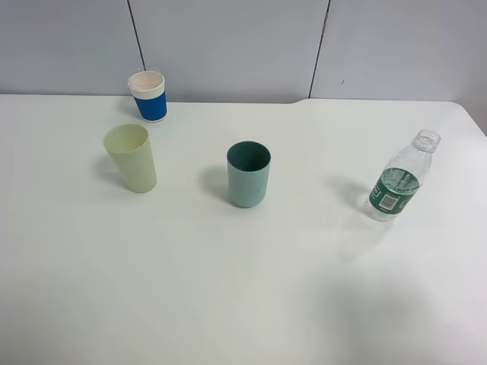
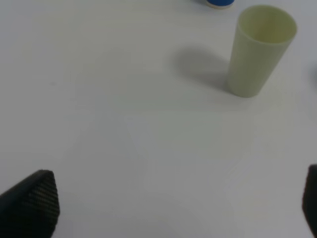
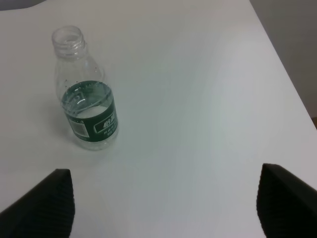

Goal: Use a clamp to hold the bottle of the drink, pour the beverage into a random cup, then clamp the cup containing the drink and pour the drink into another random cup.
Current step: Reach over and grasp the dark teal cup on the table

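Right hand (image 3: 166, 203) and left hand (image 2: 173, 203), both mine, open and empty; task at its start.
Each is spread wide with nothing in it. My right hand hangs near the bottle (image 3: 86, 99), which stands upright, uncapped and part full at the right of the surface (image 1: 228, 289); my left faces the pale green cup (image 2: 260, 49). Teal cup (image 1: 249, 175) stands mid-surface, blue paper cup (image 1: 148, 96) at the back. By my judgement nothing is done: gripping the bottle, the first pour and the cup-to-cup pour all remain.
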`<state>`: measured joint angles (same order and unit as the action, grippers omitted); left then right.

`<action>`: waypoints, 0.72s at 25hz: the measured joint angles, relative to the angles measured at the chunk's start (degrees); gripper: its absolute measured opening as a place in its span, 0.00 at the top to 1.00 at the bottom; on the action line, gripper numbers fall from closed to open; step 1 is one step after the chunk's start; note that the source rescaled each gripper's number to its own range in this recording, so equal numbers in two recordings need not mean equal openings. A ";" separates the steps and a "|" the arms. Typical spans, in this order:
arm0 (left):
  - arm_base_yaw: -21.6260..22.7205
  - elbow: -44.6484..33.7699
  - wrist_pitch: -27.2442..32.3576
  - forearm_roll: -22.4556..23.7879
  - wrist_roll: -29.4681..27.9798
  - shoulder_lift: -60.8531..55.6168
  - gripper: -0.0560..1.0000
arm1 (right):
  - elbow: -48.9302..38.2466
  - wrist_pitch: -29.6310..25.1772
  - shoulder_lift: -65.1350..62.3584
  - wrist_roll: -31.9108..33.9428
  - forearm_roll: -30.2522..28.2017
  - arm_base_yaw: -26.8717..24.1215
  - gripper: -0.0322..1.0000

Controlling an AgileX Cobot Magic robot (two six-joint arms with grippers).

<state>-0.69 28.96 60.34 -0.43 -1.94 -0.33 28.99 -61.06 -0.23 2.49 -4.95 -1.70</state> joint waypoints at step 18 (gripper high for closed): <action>0.00 0.00 0.00 0.00 0.00 0.00 0.00 | 0.00 0.00 0.00 0.00 0.00 0.00 0.54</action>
<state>-0.69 28.96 60.34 -0.43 -1.94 -0.33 28.99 -61.06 -0.23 2.49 -4.95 -1.70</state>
